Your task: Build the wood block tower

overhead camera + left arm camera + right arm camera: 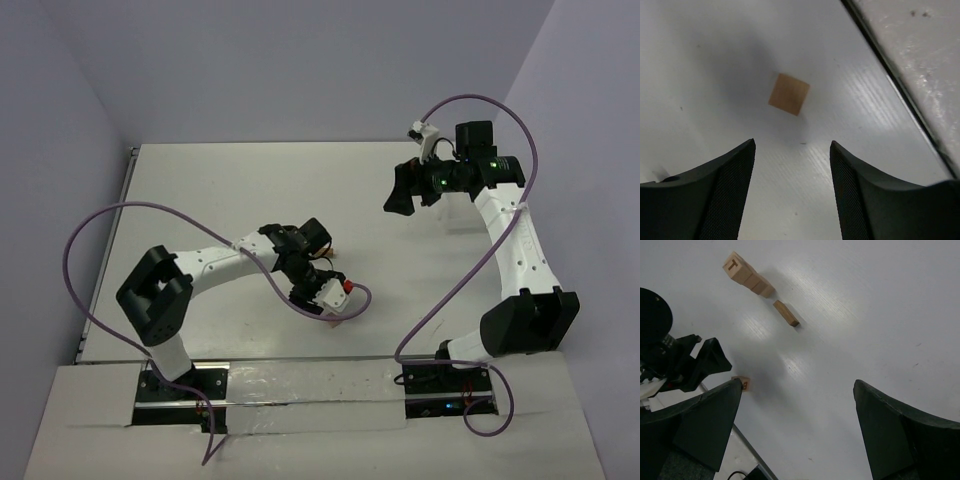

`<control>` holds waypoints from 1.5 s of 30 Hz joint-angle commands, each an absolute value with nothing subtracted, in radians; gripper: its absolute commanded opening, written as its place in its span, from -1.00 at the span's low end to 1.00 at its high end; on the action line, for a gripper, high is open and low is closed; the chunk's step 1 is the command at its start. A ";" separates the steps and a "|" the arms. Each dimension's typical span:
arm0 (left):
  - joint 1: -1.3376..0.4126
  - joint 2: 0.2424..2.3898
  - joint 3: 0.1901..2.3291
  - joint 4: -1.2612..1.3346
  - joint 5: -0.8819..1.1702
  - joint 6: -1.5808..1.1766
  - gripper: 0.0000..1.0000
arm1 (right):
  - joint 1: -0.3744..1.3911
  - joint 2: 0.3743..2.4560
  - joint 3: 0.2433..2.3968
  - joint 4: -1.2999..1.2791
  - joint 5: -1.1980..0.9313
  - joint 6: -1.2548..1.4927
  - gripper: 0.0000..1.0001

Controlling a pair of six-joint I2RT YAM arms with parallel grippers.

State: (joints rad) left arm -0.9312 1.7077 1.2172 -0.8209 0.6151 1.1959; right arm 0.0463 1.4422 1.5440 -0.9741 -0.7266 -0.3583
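- The left jaws are spread wide and empty, low over the counter (700, 75), seemingly so that a lone wood block (789, 94) can be straddled; it lies flat above the gap, centre-frame, untouched
- The right jaws, also wide and empty, are held clear; the tower (747, 275) is seen upper left, far from them

A flat block (786, 313) lies just beside the tower (746, 276) (not touching).

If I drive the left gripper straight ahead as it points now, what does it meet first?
Probably the lone wood block lying on the table, about centred ahead of the open left gripper; nothing lies between them. Depth is unclear.
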 commanded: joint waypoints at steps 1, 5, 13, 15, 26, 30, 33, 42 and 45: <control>-0.941 1.770 1.290 -0.746 0.597 1.275 0.35 | 0.034 1.421 1.554 -0.959 -0.773 -0.375 0.99; -0.963 1.822 1.313 -0.712 0.582 1.285 0.32 | 0.030 1.428 1.558 -0.967 -0.786 -0.382 0.99; -1.018 1.876 1.317 -0.690 0.539 1.321 0.28 | 0.026 1.434 1.566 -0.987 -0.807 -0.404 0.99; -1.024 1.884 1.316 -0.689 0.536 1.323 0.27 | 0.026 1.431 1.564 -0.989 -0.807 -0.406 0.99; -1.057 1.875 1.256 -0.683 0.510 1.321 -0.10 | 0.025 1.446 1.575 -1.003 -0.824 -0.417 0.99; -1.055 1.835 1.229 -0.681 0.485 1.281 -0.41 | 0.025 1.453 1.587 -1.009 -0.831 -0.417 0.99; -1.052 1.781 1.199 -0.682 0.463 1.220 -0.73 | 0.025 1.454 1.591 -1.014 -0.841 -0.417 0.99; -0.841 1.440 1.248 -0.952 0.548 1.055 -0.83 | 0.026 1.465 1.600 -1.029 -0.866 -0.422 0.99; -0.690 1.332 1.255 -1.061 0.527 1.073 -0.86 | 0.031 1.480 1.612 -1.039 -0.872 -0.424 0.99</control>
State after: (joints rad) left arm -0.8427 1.4953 1.2041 -0.8705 0.4946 1.0992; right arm 0.0319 1.4661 1.5563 -1.0190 -0.8358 -0.4104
